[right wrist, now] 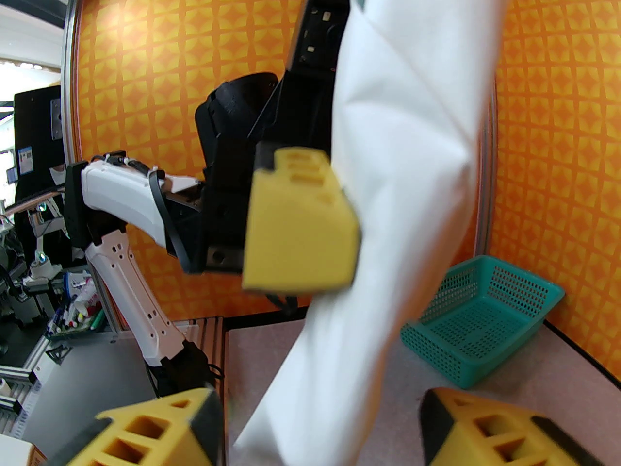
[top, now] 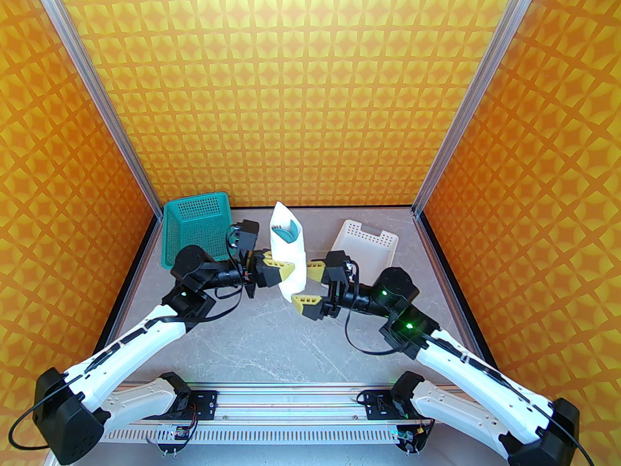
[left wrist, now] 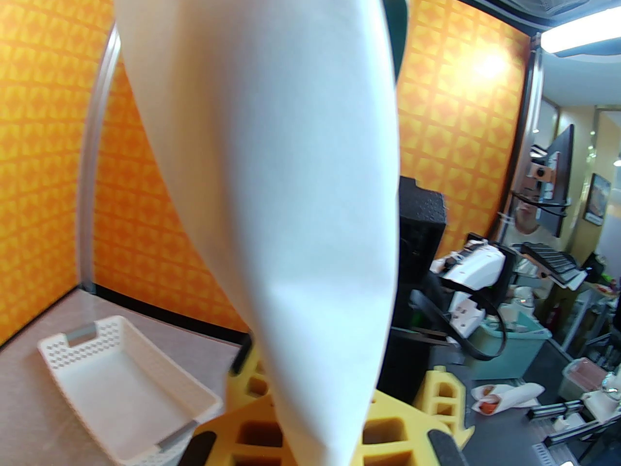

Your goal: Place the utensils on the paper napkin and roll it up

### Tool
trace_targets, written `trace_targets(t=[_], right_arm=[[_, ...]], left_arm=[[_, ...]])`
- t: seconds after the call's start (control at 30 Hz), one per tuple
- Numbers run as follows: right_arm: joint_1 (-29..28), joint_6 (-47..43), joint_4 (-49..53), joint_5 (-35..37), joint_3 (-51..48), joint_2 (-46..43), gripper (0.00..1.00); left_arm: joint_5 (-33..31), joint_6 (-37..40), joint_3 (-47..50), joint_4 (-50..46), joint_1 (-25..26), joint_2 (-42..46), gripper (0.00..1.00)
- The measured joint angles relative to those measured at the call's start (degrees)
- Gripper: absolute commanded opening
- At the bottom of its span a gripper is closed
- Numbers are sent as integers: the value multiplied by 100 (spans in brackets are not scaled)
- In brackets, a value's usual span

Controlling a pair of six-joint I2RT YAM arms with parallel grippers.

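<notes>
Paper napkin (top: pixel 289 253): white roll, standing tilted, raised over the table (top: pixel 271 328) between green basket (top: pixel 199 226) and white tray (top: pixel 366 241).
Utensils (top: pixel 287 233): teal tips peeking from the open top.
Handling: thin, soft, easily crushed; light; cutlery likely to slide out if tipped. Best pinched mid-roll, over the stiff handles.
Left gripper (top: pixel 285 269): clamped on the roll's middle.
Right gripper (top: pixel 310 284): spread wide beside the lower end, gripping nothing.

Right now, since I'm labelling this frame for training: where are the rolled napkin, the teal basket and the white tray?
rolled napkin (top: pixel 290 249), top view, middle of the white roll.
teal basket (top: pixel 201 231), top view, its perforated floor.
white tray (top: pixel 367 246), top view, its bare floor.
</notes>
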State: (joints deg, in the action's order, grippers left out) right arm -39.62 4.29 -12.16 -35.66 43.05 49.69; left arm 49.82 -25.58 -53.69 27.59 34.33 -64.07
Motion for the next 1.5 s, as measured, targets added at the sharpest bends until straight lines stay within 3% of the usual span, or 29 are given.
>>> trace_targets(t=[0.17,0.73,0.97,1.5], right_arm=[[0,-205,577,328,-15,-483,99],[0,103,2813,2334,17,-1803,99],[0,627,3195,2953,-350,-1939,99],[0,1047,3115,2992,-857,-1078,99]], left_arm=[[-26,284,-195,-479,-236,262,0],[98,1054,-828,-1814,-870,286,0],[452,1152,-1252,-2192,-1646,-122,0],[979,1593,-2238,-3445,-3652,-1814,0]])
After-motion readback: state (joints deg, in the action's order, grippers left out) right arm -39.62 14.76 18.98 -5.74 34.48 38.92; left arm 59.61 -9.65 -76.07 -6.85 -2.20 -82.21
